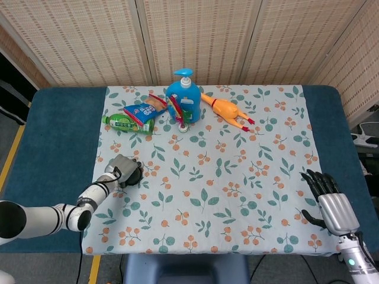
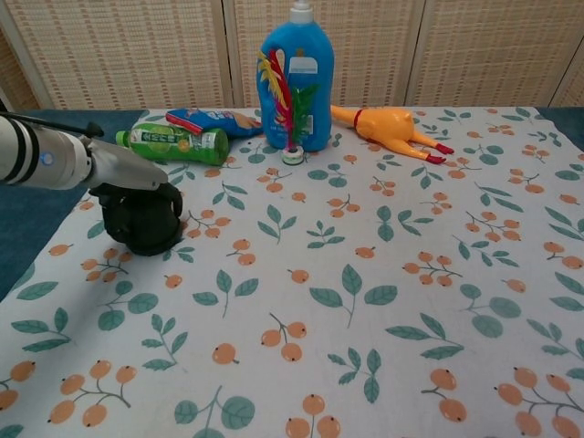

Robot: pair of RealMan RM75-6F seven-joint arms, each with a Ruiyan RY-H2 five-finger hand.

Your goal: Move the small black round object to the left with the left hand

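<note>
- The left hand (image 1: 122, 167) lies low on the floral tablecloth (image 1: 237, 195) near its left edge, its fingers curled over the small black round object (image 2: 144, 224) — gripping it from above and behind.
- In the chest view the same hand (image 2: 128, 196) shows as dark fingers wrapped round the top of the object, with the grey forearm reaching in from the left border.
- The object sits on the cloth, well left of centre and in front of the green bottle (image 1: 126, 123), which lies on its side.
- Just behind the green bottle, and touching it as far as I can tell, lies a blue snack packet (image 1: 142, 111).
- The tall blue pump bottle (image 1: 182, 100) stands upright at the back of the cloth, with a red and green feathered shuttlecock (image 2: 290, 114) standing right in front of it.
- To the right of the pump bottle a yellow rubber chicken (image 1: 225, 110) lies flat, its red feet pointing towards the right.
- The right hand (image 1: 328, 201) rests at the near right corner, off the cloth and over the blue table (image 1: 59, 136) — fingers spread apart, holding nothing.
</note>
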